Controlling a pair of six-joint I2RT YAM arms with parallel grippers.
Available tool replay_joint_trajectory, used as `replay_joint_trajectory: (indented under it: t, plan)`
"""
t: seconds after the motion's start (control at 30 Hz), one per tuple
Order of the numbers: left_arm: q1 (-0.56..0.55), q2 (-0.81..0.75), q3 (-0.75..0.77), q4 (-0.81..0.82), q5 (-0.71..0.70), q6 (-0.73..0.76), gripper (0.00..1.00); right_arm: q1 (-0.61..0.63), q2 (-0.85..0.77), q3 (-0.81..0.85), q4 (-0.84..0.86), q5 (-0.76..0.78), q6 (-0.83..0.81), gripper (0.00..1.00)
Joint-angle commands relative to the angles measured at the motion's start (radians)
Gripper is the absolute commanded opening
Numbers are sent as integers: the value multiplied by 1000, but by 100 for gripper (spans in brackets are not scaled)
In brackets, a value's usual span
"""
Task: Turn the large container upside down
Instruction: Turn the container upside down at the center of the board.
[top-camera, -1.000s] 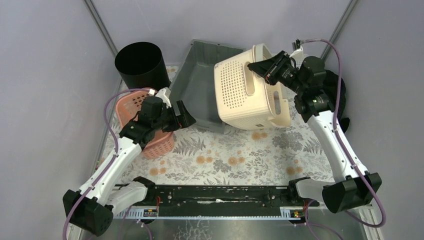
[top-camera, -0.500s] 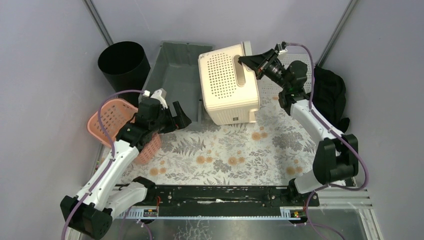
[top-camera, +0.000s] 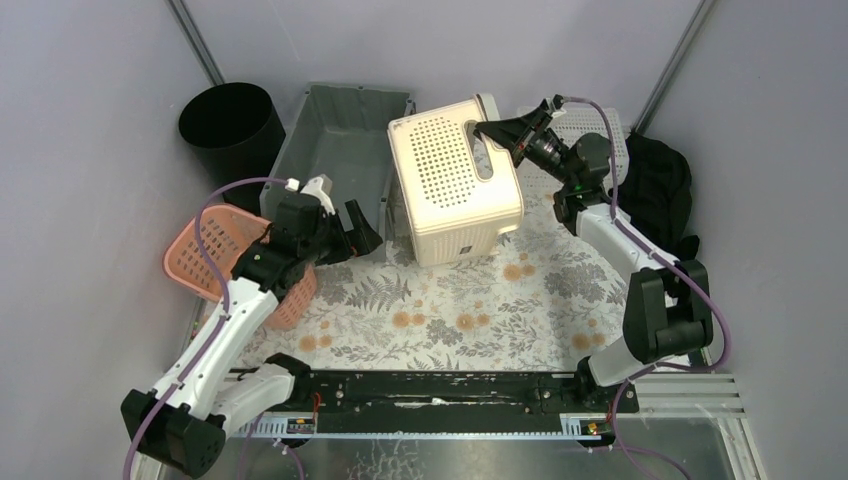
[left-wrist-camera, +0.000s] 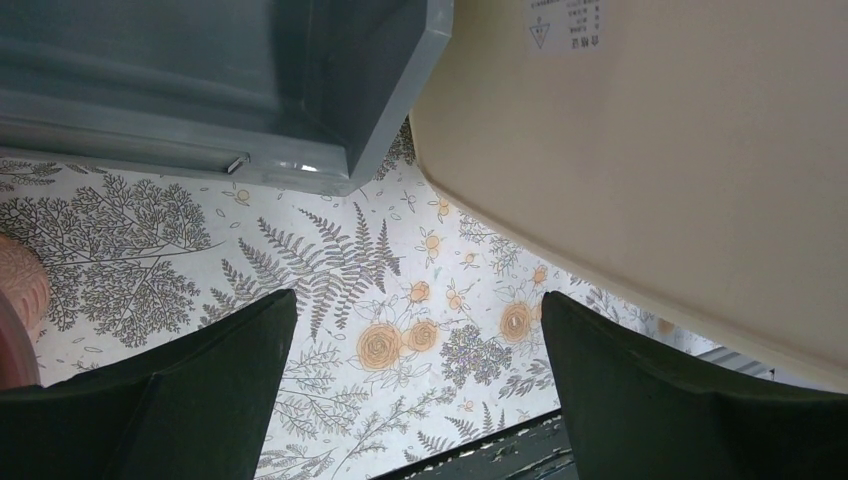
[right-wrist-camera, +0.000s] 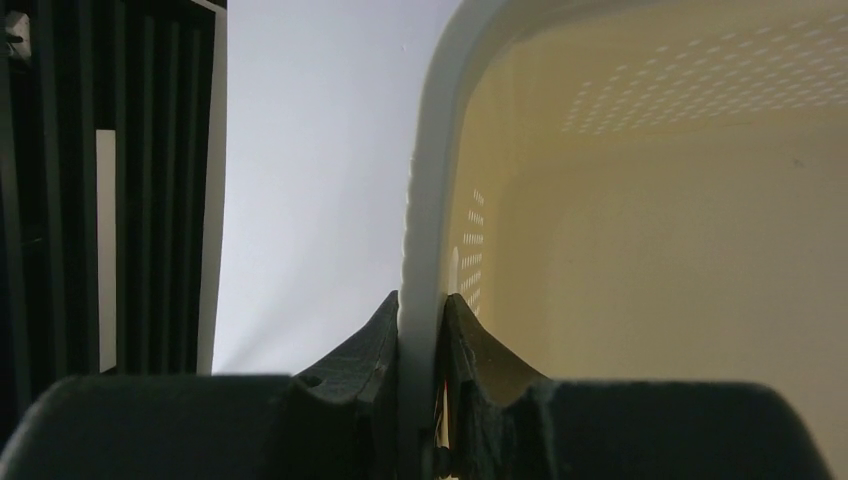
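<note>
Large cream container (top-camera: 455, 190) was tipped on its side at mid-back of the floral bench (top-camera: 450, 325). Perforated wall with the handle slot faced up, labelled base faced left, opening faced right. Right jaws were clamped on its rim, one finger on each side of the wall in the right wrist view. Couldn't tell if its lower edge touched the bench. Left jaws were spread wide and gripping nothing, hovering over the bench near the container's base and the corner of the grey bin (top-camera: 335, 150). Pink basket (top-camera: 205, 260) lay under the left arm, black bucket (top-camera: 228, 120) at back left
</note>
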Motion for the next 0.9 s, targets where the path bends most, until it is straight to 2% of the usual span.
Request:
replay_joint_trajectory:
  t: [0.0,0.27,0.5,0.7,0.87]
  plan:
    - [7,10,37,3,-18,18,100,-27,-111,-36,70,3,118,0]
    - [6,44,86,17,3,16,100,-90,-233,-163,-135,90,71,0]
    - [6,96,183,18,23,22,100,-92,-271,-105,-291,106,72,0]
    - [5,127,236,35,60,11,100,-110,-294,-171,-271,106,115,0]
    - [1,151,291,39,82,3,100,-163,-295,-282,-178,76,157,0]
